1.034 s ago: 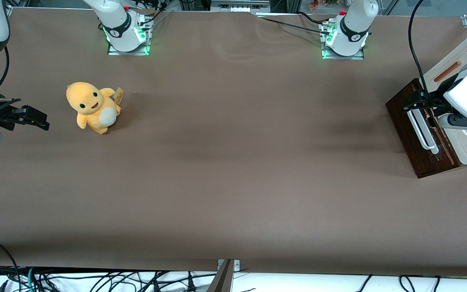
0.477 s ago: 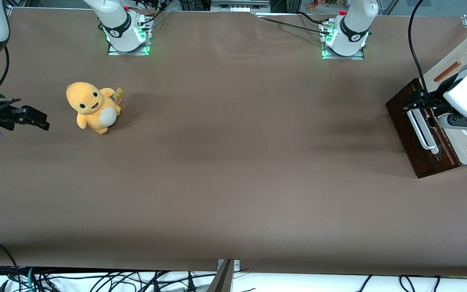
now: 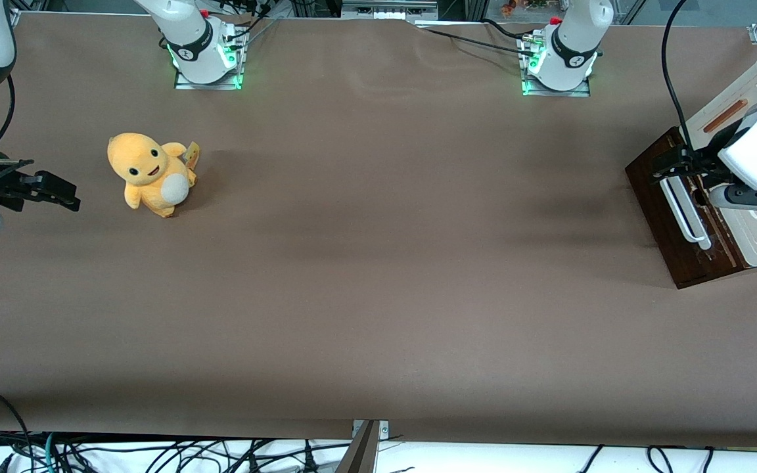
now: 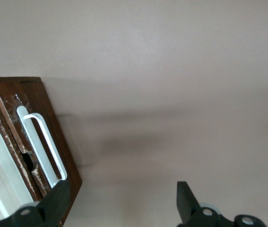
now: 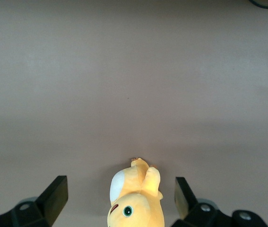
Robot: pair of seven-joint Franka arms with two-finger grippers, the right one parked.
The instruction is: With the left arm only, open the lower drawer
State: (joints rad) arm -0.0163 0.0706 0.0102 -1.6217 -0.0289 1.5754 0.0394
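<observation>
Nothing has shifted: your gripper (image 4: 119, 208) still hovers by the drawer (image 3: 671, 217) handle (image 4: 41, 146), jaws wide, nothing grasped yet.

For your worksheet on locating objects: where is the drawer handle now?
In the front view, the handle lies on the dark drawer at the working arm's end, with the open end effector just above it.

Robotics lab: bench-mounted arm bases (image 3: 206, 49), cables (image 3: 155, 453).
</observation>
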